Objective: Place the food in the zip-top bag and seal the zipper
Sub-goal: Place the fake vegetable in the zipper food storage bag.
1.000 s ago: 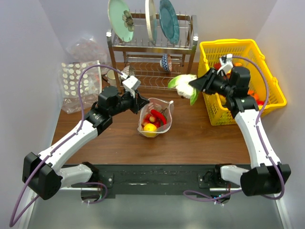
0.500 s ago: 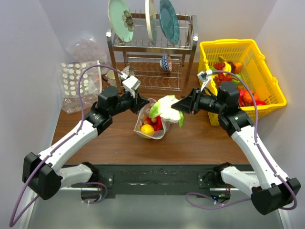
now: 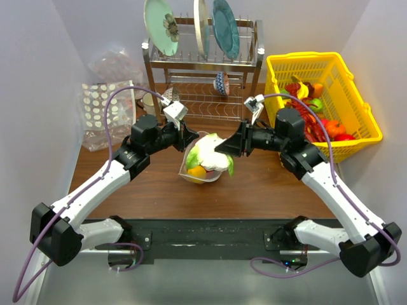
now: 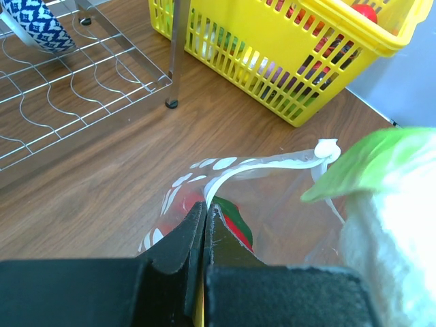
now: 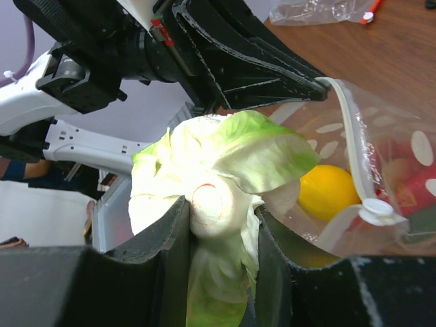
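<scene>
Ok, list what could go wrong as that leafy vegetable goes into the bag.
1. The leafy vegetable in the right gripper looks about as wide as the mouth of the zip-top bag, which the left gripper pinches at one edge only. It may snag there and collapse or tip the bag.
2. A lemon and red pieces fill the bottom, so the vegetable may sit high and block the zipper.

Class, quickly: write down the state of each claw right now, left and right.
Left claw: closed on the rim of the zip-top bag.
Right claw: closed on a white and green toy vegetable.
</scene>
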`<state>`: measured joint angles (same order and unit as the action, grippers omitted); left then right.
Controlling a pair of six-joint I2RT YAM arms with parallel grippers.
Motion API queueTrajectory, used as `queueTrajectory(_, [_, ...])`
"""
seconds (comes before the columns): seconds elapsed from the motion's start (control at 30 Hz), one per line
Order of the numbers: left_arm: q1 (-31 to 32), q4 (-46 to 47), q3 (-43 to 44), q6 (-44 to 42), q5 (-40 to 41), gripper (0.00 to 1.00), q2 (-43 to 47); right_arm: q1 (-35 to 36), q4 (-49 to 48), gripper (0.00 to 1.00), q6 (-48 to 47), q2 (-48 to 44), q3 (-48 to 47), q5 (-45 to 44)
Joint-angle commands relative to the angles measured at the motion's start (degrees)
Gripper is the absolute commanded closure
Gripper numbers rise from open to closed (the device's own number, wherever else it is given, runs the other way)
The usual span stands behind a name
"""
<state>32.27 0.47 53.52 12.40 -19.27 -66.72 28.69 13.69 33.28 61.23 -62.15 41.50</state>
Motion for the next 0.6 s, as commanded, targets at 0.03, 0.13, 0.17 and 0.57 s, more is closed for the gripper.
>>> queueTrajectory(0.03, [-0.3,1.6,0.4,-0.8,0.4,1.00,0.9,4.4,-1.1,0.94,-2.6,3.6,-3.0,-5.7])
queueTrajectory(0.13, [-0.3,1.6,0.4,-0.7,0.3,1.00,0.9,6.1,1.4,0.94,-4.2,5.8,-3.6,-11.1])
queueTrajectory(0.17, [-0.3,1.6,0.4,-0.8,0.4,1.00,0.9,6.2,1.9,0.94,-4.2,6.4,-3.8,-12.5])
queueTrajectory(0.57, [-0.3,1.8,0.4,-0.5,-0.3,1.00,0.7,6.2,8.9,0.89,-3.5,8.6,-5.2,-36.8])
